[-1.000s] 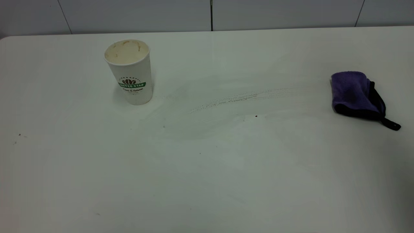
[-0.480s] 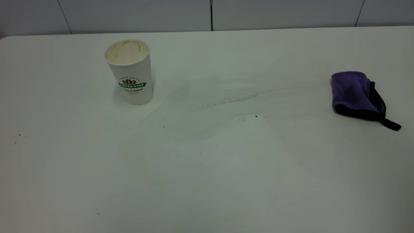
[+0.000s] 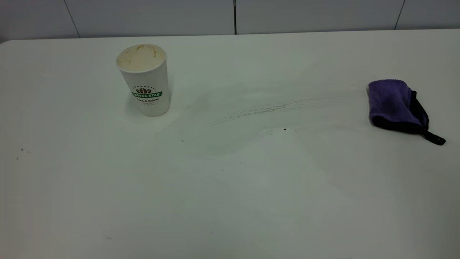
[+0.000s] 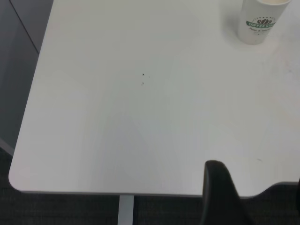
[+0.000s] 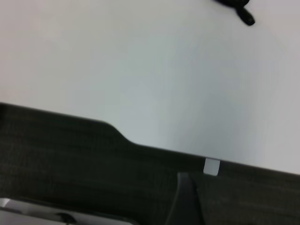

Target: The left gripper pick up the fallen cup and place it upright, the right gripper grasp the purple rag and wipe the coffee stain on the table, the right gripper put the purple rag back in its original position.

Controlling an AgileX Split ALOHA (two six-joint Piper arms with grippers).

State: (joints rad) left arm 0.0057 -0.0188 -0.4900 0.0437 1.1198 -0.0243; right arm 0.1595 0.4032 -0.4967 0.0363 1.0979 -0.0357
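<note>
The fallen cup (image 3: 144, 80) stood upright in the upper left of the exterior frame on the white counter (image 3: 230, 187), its logo facing the camera, and the purple rag (image 3: 397, 105) lay at the far right, well apart from it, with its black loop strap trailing toward the lower right. Between them ran a faint streak of fine droplets (image 3: 273, 108) with a tiny dark speck (image 3: 284, 129) just below it. Neither pincer appeared in the exterior frame; a black finger of the left pincer (image 4: 220, 194) showed in its wrist view, and the left was mostly open, but whether the right was wide or narrow could not be told.
</note>
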